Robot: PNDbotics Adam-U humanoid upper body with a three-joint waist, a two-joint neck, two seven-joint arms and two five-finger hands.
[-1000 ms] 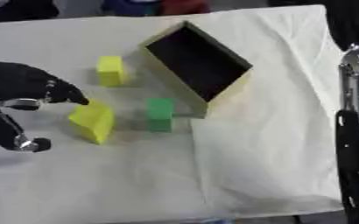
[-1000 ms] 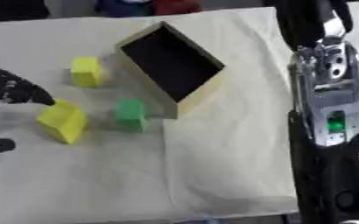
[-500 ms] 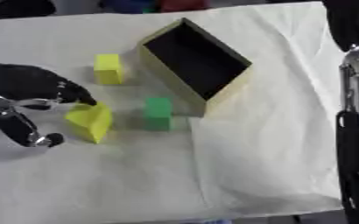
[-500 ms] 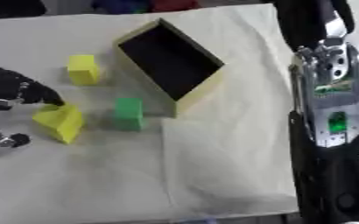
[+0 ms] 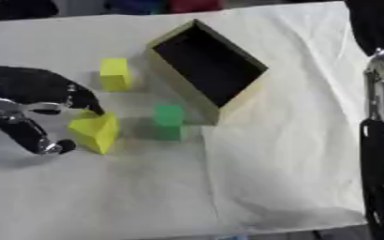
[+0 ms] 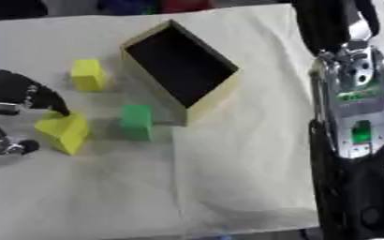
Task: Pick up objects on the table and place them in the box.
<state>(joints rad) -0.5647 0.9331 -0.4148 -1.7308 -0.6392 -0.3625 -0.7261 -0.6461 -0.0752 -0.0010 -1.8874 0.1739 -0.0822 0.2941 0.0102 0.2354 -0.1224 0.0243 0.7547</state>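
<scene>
1. At the left edge of the tabletop (image 5: 253, 187), the left robot hand (image 5: 31, 101) reaches in from the side, fingers (image 5: 82, 99) curled over the top of the yellow wedge block (image 5: 95, 131) and thumb (image 5: 35, 138) low, just clear of its near left side; the hand is open, not closed around this block.
2. Yellow wedge block: tilted on the white cloth, just left of the green block (image 5: 168, 122), the two apart by a narrow gap.
3. Green block: upright, just beside the near corner of the box (image 5: 208, 70); contact with the box wall cannot be determined.
4. Yellow cube (image 5: 114, 74): standing farther back, left of the box and above the left hand, untouched.
5. Box: open, dark inside with pale yellow walls, set askew near the middle of the tabletop; nothing can be made out inside it.
6. Right arm (image 6: 351, 140): black and silver, runs down the right side of both views; the right robot hand shows there too.
</scene>
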